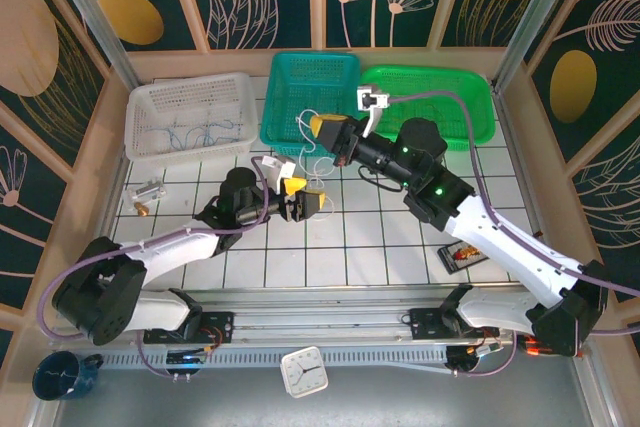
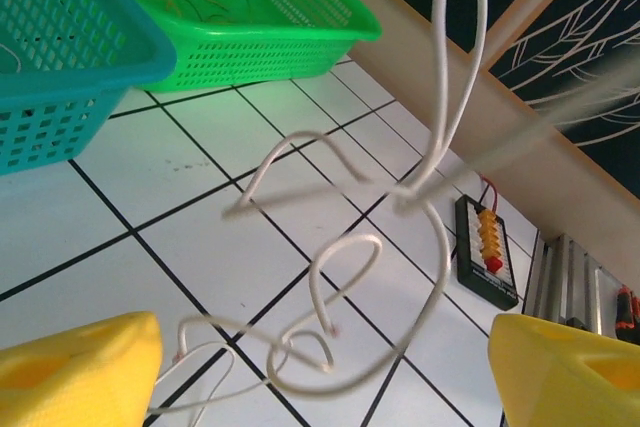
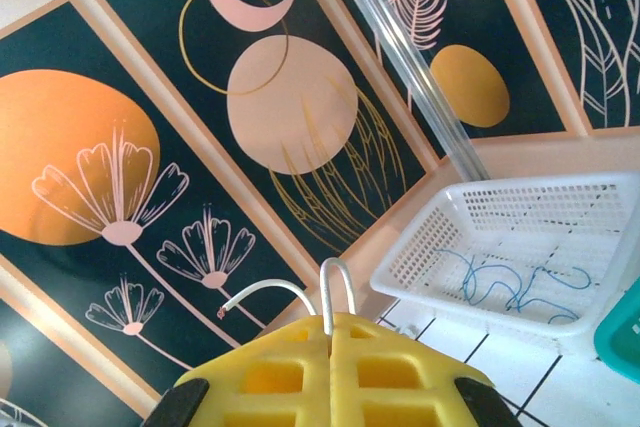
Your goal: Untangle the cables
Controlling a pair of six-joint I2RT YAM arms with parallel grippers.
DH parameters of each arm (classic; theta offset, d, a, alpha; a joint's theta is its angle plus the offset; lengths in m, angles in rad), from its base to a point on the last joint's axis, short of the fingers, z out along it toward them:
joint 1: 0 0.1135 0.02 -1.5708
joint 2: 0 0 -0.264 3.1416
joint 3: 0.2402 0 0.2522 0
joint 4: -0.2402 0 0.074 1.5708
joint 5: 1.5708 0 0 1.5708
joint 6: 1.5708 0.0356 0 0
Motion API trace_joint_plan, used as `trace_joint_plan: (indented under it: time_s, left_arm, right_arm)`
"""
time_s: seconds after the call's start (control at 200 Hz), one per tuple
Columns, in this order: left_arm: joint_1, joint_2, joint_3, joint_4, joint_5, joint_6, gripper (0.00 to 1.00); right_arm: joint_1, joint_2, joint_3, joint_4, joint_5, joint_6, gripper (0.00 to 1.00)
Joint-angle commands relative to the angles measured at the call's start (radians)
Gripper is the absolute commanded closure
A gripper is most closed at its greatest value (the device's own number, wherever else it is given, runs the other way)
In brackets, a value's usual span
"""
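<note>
— Yellow fingers (image 3: pixel 400 377) up close: is that the right gripper (image 3: pixel 332 332)?
— Yes, pressed together; I see them pinching the white cable (image 3: pixel 337 277) loop. Left gripper (image 2: pixel 325 377) stands apart, cable curling just ahead between its fingers.

Bright even overhead light, faint soft shadows, white cables (image 2: pixel 345 247) partly blurred in left wrist view

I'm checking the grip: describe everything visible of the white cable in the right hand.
The white cable is a thin, smooth, plastic-looking wire. The right hand is shut on it, a small loop and a cut end poking out above. Below, it curls in loose loops before the open left hand.
</note>
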State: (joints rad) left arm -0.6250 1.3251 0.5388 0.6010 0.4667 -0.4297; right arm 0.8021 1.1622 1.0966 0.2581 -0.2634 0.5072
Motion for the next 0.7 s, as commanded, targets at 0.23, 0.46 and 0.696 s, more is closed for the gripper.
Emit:
trace_joint_plan:
  time_s: [0.23,0.46,0.696]
  left_arm:
    - [-0.005,0.038,0.03,0.089,0.012,0.002,0.37]
    - [-0.006,0.064,0.027,0.124,0.014,-0.009,0.68]
    - [-0.006,0.081,0.019,0.137,0.021,-0.019,0.95]
  right_arm:
    - [0.045,-0.007,0.029,0.047,-0.007,0.008,1.0]
    - [0.045,-0.013,0.047,0.061,-0.018,0.021,1.0]
    - [0.031,-0.016,0.069,0.053,0.02,-0.002,1.0]
